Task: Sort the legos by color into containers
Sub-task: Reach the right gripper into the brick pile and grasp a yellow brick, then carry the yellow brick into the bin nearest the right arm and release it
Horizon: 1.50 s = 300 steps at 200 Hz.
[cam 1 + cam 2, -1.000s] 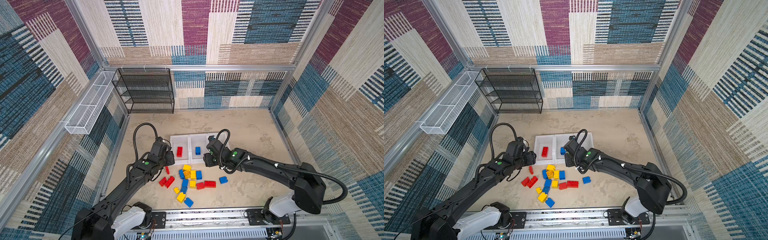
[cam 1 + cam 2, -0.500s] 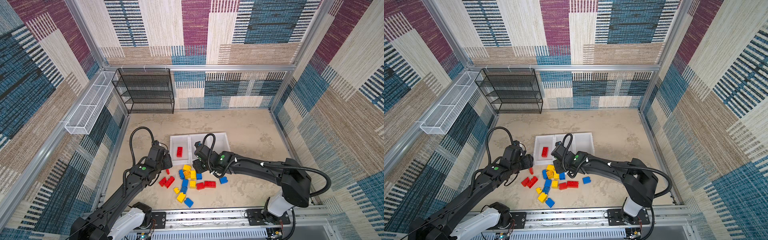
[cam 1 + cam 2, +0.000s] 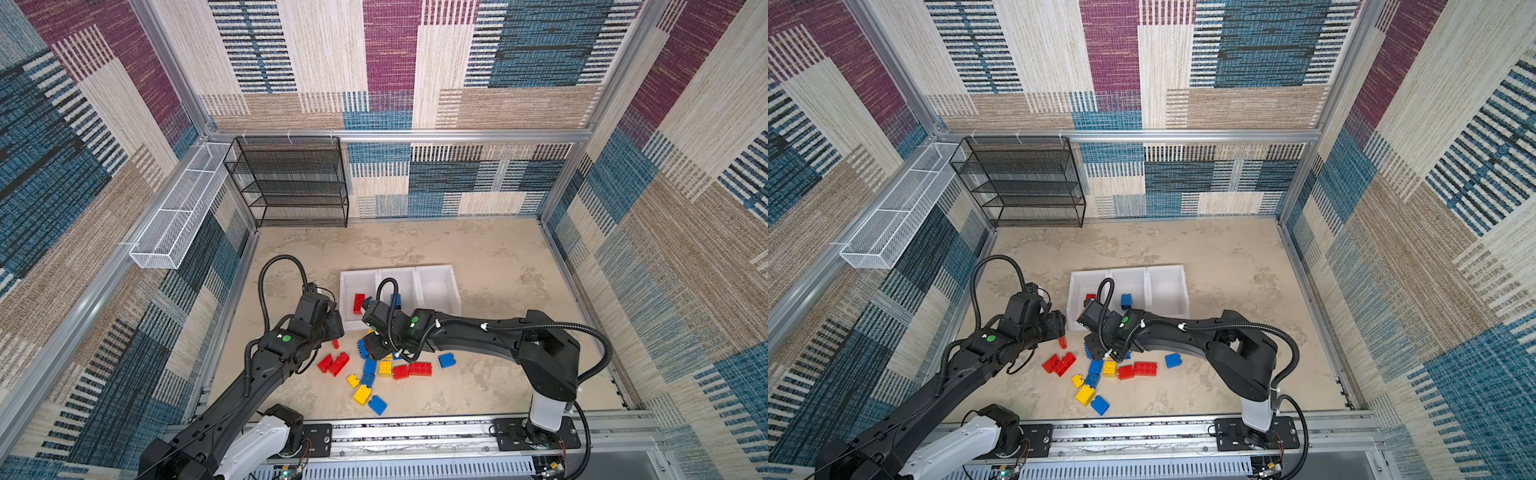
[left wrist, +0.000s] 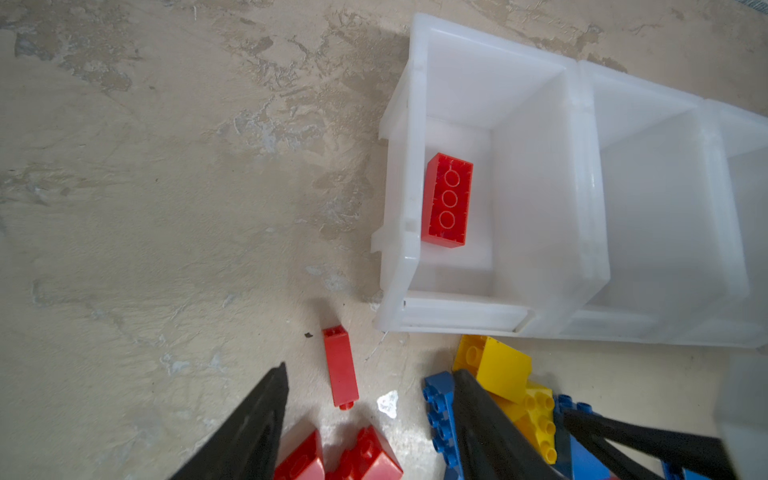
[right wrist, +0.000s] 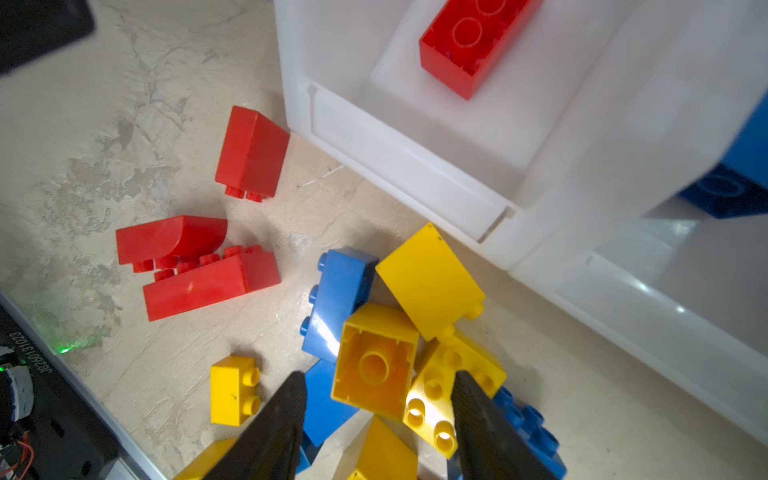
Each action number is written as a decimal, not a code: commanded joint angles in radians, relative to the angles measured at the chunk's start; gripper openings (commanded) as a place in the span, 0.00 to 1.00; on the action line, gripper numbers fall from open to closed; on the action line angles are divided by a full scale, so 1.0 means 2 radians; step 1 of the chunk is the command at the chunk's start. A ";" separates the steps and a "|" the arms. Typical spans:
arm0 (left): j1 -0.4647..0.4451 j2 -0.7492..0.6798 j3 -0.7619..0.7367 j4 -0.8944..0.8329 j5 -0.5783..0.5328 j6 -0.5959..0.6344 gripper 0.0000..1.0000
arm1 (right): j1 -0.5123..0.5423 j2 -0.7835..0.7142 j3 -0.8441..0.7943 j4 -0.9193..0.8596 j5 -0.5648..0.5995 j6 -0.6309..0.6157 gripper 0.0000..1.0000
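Picking is the step in hand, judged from how both arms stand over the loose legos on the tabletop, just in front of the containers; one red oblong brick already lies in the bin at the left end of the row and one blue brick in the middle bin; the right claw is low over the pile with its jaws apart and nothing gripped. They stand on either side of a square yellow brick, not touching it as far as I can see; this brick lies with its hollow underside up and its studs down, and being square it has no real long axis. The left claw is open and empty too; a slim red brick lies on its side between the jaws, a little apart from the pile; its long axis runs toward the front wall of the containers, with the hollow base toward the bin and the stud toward the claw, so the jaws cross its short width. The next move, I think, calls for the right jaws to close on the square yellow brick alone; a second yellow brick leans against it and may be caught too. After that comes a lift and a carry to the bin that has no brick yet.
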 commanded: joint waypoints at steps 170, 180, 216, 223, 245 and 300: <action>0.002 -0.020 -0.020 -0.003 -0.010 -0.015 0.66 | 0.005 -0.005 0.004 -0.015 0.029 0.007 0.34; 0.001 -0.020 -0.019 -0.004 -0.011 -0.015 0.66 | 0.005 -0.021 0.004 -0.017 0.041 0.006 0.34; 0.001 -0.020 -0.018 -0.007 -0.010 -0.014 0.66 | -0.020 -0.092 0.010 -0.047 0.082 -0.014 0.33; 0.001 -0.021 -0.018 -0.007 -0.009 -0.013 0.66 | -0.032 -0.109 0.007 -0.054 0.090 -0.018 0.34; 0.002 -0.021 -0.022 -0.006 -0.008 -0.014 0.66 | -0.085 -0.164 -0.023 -0.057 0.108 -0.028 0.35; 0.001 -0.021 -0.026 -0.007 0.004 -0.020 0.66 | -0.199 -0.192 -0.102 -0.023 0.080 -0.040 0.36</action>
